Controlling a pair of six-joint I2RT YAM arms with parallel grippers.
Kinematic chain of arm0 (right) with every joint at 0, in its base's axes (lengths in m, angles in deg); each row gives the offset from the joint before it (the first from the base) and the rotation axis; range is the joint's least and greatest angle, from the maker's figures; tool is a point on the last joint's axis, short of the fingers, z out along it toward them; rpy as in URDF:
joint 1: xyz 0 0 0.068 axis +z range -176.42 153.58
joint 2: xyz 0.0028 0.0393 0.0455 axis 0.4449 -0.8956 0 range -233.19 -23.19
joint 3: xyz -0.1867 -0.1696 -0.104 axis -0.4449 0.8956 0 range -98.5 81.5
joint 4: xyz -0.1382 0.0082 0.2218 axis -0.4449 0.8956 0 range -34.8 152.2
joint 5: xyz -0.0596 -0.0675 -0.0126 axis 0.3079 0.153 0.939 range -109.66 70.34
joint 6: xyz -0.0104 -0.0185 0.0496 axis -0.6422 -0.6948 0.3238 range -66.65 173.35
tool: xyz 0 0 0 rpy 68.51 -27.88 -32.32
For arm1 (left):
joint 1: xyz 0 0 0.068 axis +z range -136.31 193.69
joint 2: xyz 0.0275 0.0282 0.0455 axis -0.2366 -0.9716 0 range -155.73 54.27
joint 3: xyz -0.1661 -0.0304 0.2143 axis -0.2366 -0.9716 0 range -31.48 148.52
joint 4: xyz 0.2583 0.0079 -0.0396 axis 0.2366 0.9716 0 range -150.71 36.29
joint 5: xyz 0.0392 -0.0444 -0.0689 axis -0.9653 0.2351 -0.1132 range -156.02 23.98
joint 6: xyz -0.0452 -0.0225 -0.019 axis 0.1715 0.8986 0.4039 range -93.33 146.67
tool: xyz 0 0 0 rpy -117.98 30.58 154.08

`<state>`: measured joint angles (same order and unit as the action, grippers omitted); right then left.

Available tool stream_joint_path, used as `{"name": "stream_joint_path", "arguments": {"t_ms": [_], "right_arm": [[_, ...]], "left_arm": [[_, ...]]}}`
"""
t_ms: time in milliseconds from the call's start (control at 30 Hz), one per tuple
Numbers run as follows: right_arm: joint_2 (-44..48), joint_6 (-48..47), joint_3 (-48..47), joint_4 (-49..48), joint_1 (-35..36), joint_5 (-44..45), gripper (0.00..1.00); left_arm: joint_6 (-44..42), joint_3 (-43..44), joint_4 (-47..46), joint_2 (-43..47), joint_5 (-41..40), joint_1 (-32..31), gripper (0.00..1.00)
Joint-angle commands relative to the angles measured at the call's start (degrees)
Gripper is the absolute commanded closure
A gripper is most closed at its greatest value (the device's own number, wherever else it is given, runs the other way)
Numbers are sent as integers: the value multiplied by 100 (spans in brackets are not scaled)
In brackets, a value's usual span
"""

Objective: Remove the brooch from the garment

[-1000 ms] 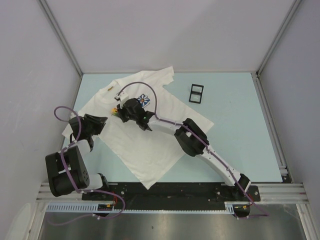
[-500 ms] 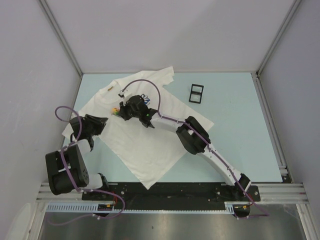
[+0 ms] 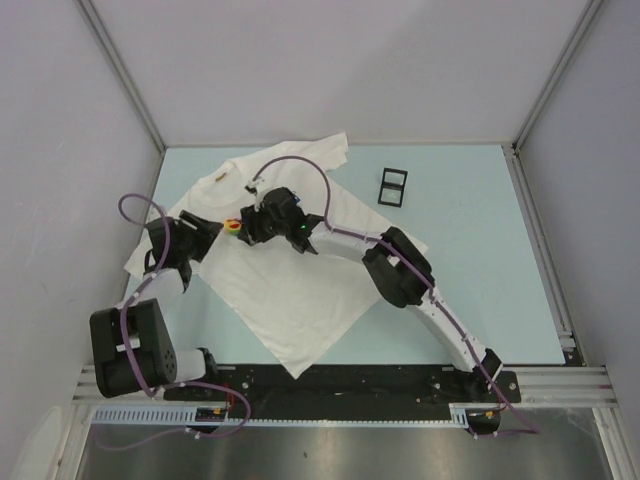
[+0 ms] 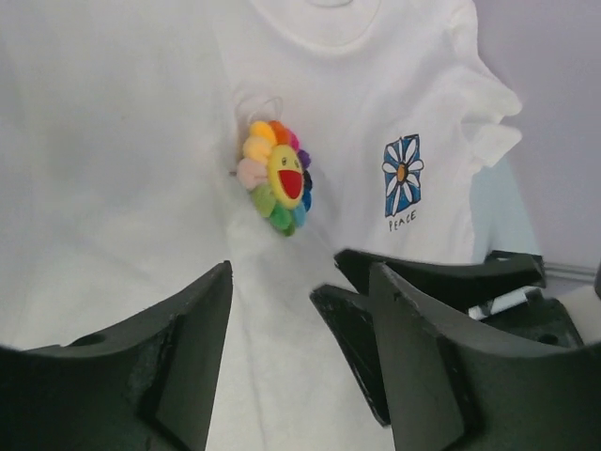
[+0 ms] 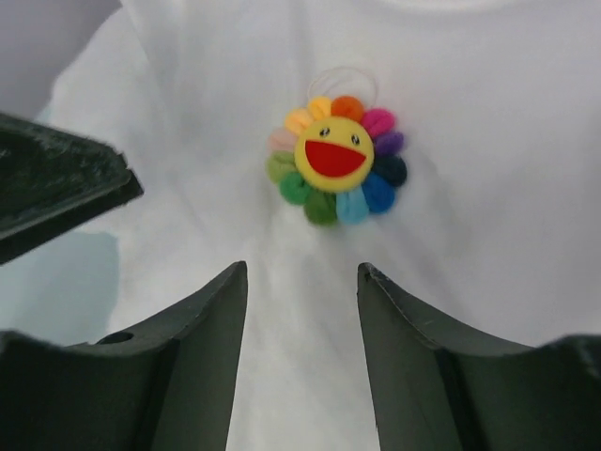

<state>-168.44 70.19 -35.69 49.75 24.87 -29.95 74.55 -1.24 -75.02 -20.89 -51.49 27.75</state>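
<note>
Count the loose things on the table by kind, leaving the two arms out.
T-shirt, white: 1
Flower brooch, rainbow petals, lying on the shirt: 1
Black frame, two openings, on the bare table: 1
Total: 3

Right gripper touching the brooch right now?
Apart. In the right wrist view, the brooch lies on the garment ahead of the right gripper, with bare white fabric showing between it and both open jaws.
</note>
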Motion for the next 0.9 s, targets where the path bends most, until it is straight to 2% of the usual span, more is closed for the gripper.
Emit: {"name": "stream_joint_path", "arguments": {"t_ms": [0,33,67,100,133,200,400,567,667,867], "right_arm": [[1768,1179,1598,-1043,-565,-193,45],[1955,1512,2220,-1437,-672,-202,46],[2113,1576,2496,-1537,-777,-202,46],[2402,1568,2673,-1564,-909,-98,47],[2509,1420,2814,-1451,-988,-10,47],[2685,1252,3087,-1240,-1112,192,47],[3064,839,3659,-914,-1586,45,47],[3292,778,3870,-1010,-1868,-184,48],[3310,698,3870,-966,-1877,-246,47],[3258,724,3888,-1098,-1938,-491,48]], "left_arm": [[-954,1246,1673,335,-1948,-1033,34],[-1051,1448,1938,196,-2275,-1237,34],[-1174,1867,2454,72,-2827,-1614,36],[-1219,2063,2685,-42,-3015,-1731,39],[-1219,2248,2905,-226,-3156,-1819,50],[-1202,2749,3372,-779,-3393,-2047,59],[-1325,4744,5112,-2546,-4930,-2935,55],[-1491,5736,5683,-3329,-5231,-3260,59],[-1554,6220,6069,-3856,-5310,-3296,55],[-1667,6380,6133,-4218,-5425,-3287,55]]}}
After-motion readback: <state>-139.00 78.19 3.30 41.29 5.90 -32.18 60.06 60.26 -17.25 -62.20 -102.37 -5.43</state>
